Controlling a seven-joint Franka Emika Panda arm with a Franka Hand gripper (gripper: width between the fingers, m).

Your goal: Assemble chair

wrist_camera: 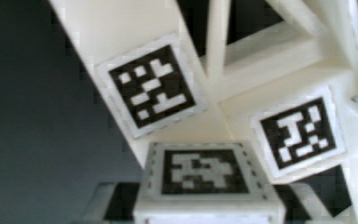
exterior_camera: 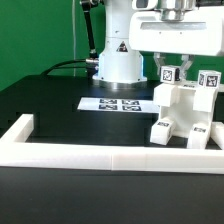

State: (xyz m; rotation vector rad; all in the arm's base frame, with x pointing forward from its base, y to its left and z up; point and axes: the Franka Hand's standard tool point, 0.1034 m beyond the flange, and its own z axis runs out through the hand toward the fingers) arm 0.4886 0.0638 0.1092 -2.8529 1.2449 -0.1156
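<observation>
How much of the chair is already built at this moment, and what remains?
Done: the chair stands as one joined white structure near the border rail, by the marker board. In hand: the gripper is shut on a tagged part at its top. Left: no loose parts show, so probably only finishing this part; its seating is unclear.

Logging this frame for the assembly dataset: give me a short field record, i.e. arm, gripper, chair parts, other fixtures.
arm: white robot arm base at the back of the black table
gripper: two-finger gripper shut on a tagged white plastic chair part, directly above the assembly
chair: chunky white plastic chair assembly with black-and-white square tags, standing at the exterior view's right, against the rail
marker board: flat white marker board lying in front of the arm base
rail: long white border rail across the table
wrist view: close-up of tagged white chair parts
</observation>
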